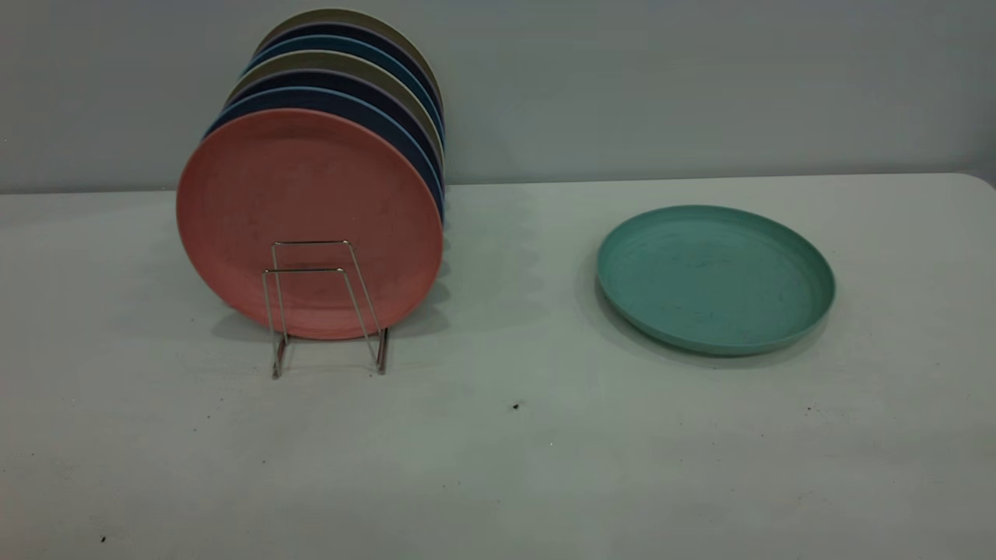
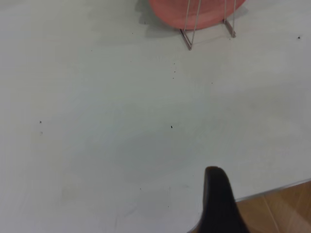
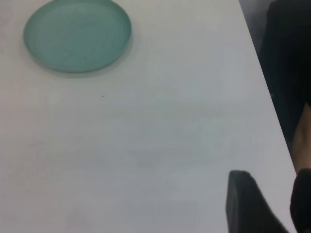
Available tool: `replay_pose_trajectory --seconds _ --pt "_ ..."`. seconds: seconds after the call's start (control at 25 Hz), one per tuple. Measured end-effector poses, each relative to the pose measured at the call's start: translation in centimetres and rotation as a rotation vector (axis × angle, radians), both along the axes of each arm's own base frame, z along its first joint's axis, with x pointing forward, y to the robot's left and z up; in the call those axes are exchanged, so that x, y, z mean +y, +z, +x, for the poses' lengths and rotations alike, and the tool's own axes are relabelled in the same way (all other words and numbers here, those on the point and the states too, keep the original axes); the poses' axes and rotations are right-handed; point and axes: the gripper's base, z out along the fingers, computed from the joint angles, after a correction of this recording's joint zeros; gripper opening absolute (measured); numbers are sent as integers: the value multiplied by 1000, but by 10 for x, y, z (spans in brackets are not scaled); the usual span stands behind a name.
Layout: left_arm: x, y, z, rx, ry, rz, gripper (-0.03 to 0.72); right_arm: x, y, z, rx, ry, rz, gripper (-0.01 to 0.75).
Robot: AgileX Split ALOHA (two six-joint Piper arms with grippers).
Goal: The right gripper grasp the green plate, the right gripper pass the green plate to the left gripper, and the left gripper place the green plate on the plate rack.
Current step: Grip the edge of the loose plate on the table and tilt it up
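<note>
The green plate [image 1: 714,277] lies flat on the white table at the right; it also shows far off in the right wrist view [image 3: 77,35]. The plate rack [image 1: 325,305] stands at the left, its two front wire loops empty, and its feet show in the left wrist view [image 2: 208,30]. My right gripper [image 3: 272,187] is open and empty, near the table's front right edge and well short of the green plate. My left gripper [image 2: 218,194] hangs over the table's front edge, far from the rack. Neither gripper shows in the exterior view.
A salmon-pink plate [image 1: 310,223] stands upright in the rack, with several blue and olive plates [image 1: 350,93] behind it. The table edge [image 2: 272,189] and wooden floor lie beside the left gripper. A dark object [image 3: 289,73] stands off the table's right side.
</note>
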Motion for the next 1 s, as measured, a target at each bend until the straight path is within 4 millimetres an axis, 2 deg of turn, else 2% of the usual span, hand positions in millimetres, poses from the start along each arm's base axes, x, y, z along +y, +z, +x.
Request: replay_pose_trajectory --seconds 0.48,0.68,0.8,1.0 --pt "0 0 0 0 4 2 499 -1 0 0 0 -6 -8 241" --pt "7 5 4 -4 129 -41 499 -2 7 1 -36 -8 -18 241" --pt "10 23 20 -14 182 -54 513 2 24 17 -62 37 -26 261" --pt "10 49 74 85 171 -26 546 8 39 77 94 98 -10 390"
